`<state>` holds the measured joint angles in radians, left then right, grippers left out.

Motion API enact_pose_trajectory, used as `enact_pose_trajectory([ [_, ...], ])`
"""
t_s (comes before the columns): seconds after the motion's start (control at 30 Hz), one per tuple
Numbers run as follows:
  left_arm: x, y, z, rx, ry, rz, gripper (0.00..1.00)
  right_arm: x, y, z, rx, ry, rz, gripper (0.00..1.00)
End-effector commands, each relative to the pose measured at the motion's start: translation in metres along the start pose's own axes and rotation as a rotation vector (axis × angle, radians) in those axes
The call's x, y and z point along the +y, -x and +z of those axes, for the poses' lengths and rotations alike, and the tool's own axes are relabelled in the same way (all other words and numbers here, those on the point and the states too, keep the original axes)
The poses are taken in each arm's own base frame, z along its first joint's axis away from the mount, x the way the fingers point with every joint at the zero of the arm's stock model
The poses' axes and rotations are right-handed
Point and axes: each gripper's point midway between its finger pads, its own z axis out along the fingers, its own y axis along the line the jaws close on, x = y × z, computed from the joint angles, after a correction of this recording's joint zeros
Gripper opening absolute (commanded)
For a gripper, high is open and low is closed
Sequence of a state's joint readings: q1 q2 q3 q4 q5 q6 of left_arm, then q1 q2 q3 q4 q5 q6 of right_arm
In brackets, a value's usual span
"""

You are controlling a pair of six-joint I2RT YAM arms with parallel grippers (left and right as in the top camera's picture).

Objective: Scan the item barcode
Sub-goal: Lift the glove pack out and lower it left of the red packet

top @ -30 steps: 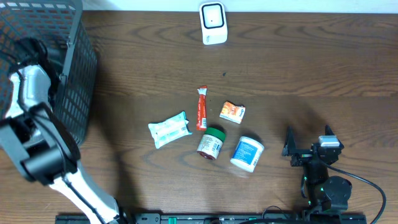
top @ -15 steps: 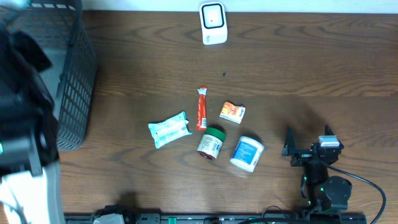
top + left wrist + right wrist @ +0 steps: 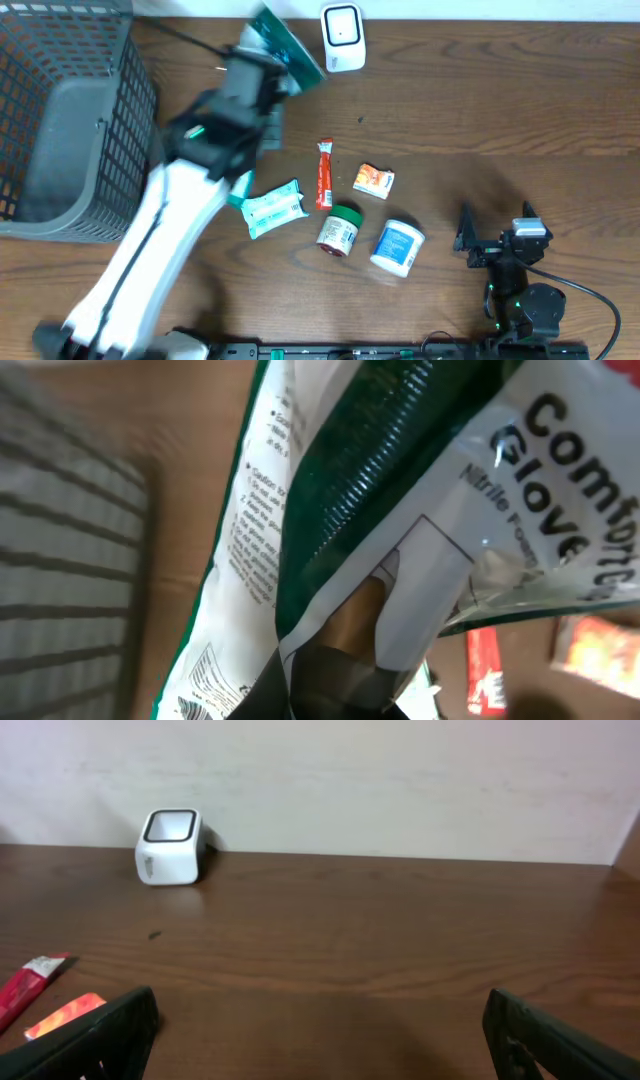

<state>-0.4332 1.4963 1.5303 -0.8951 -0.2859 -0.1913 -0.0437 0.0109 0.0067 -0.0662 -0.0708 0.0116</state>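
Two arms at one broad wooden table [image 3: 520, 110], and we go from the biggest thing down. Over on the left we have the grey wire basket [image 3: 130, 130], sitting at the table's corner. Across the middle sweeps the left arm [image 3: 160, 230], stretched from the near edge up toward the far side. The left gripper [image 3: 266, 64] is clamped tight on the glove packet [image 3: 290, 45], which is green and white, held up off the wood, tilted, just left of the scanner [image 3: 343, 38]. From the wrist view we see that packet filling a little over half the picture, printed side toward the lens, with the pinch at its lower edge. Whether a barcode faces the scanner we cannot tell. Down in the near right corner the right gripper [image 3: 495, 232] hovers above the table, well apart from everything, its fingers [image 3: 100, 1040] spread wide with nothing between them. At the far edge, that scanner is a small white box with a dark-rimmed window. Then the small stuff, in a cluster at mid-table. We have the white tub [image 3: 398, 246] with a blue label lying just beside the green-lidded jar [image 3: 340, 230], and the wipes pack [image 3: 272, 209] to their left. Behind them is the orange packet [image 3: 373, 180], and slimmest of all, the red stick [image 3: 324, 174] beside it.
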Motion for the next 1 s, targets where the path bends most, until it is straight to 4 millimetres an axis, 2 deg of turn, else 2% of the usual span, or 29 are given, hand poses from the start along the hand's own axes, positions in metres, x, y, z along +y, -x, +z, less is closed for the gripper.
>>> enact_pose_trajectory([
  [0.0,-0.017,-0.023,0.057,0.131,0.051,0.043,0.07,-0.002,0.000,0.000,0.000,-0.011,0.010,0.99],
  [0.17,-0.018,-0.055,0.113,0.265,0.155,0.111,0.07,-0.002,0.000,0.000,0.000,-0.011,0.010,0.99],
  [0.2,-0.017,-0.058,0.119,0.278,0.169,0.119,0.07,-0.002,0.000,0.000,0.000,-0.011,0.010,0.99],
  [0.23,-0.010,-0.068,0.135,0.307,0.232,0.139,0.07,-0.002,0.000,0.000,0.000,-0.011,0.010,0.99],
  [0.37,0.004,-0.083,0.165,0.362,0.292,0.116,0.07,-0.002,0.000,0.000,0.000,-0.011,0.010,0.99],
  [0.5,0.021,-0.097,0.182,0.416,0.328,0.078,0.07,-0.002,0.000,0.000,0.000,-0.011,0.010,0.99],
  [0.67,0.039,-0.115,0.191,0.471,0.334,0.032,0.07,-0.002,0.000,0.000,-0.001,-0.011,0.010,0.99],
  [0.8,0.029,-0.130,0.199,0.513,0.235,-0.019,0.07,-0.002,0.000,0.000,0.000,-0.011,0.010,0.99],
  [0.97,0.024,-0.150,0.212,0.502,0.225,-0.091,0.07,-0.002,0.000,0.000,-0.001,-0.011,0.010,0.99],
])
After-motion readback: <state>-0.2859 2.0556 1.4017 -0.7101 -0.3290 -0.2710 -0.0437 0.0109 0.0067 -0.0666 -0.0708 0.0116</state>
